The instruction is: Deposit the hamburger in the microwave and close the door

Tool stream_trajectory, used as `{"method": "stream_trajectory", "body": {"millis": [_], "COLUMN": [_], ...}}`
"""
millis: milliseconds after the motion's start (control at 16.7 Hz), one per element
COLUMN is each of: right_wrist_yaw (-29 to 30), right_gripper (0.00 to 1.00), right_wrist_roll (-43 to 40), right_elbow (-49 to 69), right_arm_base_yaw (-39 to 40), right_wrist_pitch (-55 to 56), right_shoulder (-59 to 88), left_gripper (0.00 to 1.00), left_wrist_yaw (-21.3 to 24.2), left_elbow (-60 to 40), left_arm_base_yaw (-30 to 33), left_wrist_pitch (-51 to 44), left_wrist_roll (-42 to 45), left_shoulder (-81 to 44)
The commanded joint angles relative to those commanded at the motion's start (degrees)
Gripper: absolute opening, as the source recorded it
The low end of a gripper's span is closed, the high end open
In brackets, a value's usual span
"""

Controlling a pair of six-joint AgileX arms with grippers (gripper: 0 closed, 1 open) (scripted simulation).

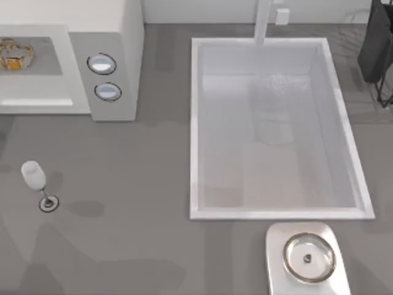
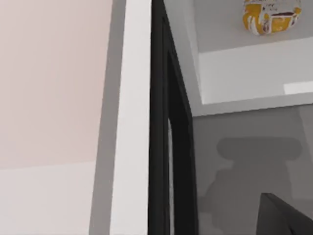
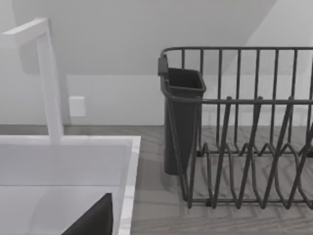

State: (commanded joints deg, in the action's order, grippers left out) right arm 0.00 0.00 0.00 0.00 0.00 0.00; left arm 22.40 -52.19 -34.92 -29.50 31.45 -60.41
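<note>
hamburger inside microwave, door apparently open

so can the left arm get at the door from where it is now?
Probably yes. The left wrist view looks straight along the door, which fills the near field edge-on with nothing between it and the camera. The hamburger already sits inside the microwave, so nothing blocks the swing.

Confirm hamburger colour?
Cream-white with orange and yellow patches; the hamburger shows best in the left wrist view, inside the microwave.
</note>
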Motion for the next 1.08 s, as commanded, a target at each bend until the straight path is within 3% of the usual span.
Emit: {"method": "stream_trajectory", "body": {"millis": [600,1080], "right_wrist_yaw": [0.00,0.00], "right_gripper": [1.00,1.00], "right_wrist_roll": [0.00,0.00], "right_elbow": [0.00,0.00], "right_arm_base_yaw": [0.00,0.00], "right_wrist_pitch": [0.00,0.00], "right_shoulder": [0.00,0.00], "left_gripper": [0.00,0.00], "left_wrist_yaw": [13.97,16.17], "left_elbow": [-24.41,-27.96], "left_arm_base_yaw": [-21.45,-25.36], "left_wrist_pitch": [-12.22,-14.43], "left_wrist_roll": [18.99,21.63], "left_shoulder": [-35.23,-40.67]}}
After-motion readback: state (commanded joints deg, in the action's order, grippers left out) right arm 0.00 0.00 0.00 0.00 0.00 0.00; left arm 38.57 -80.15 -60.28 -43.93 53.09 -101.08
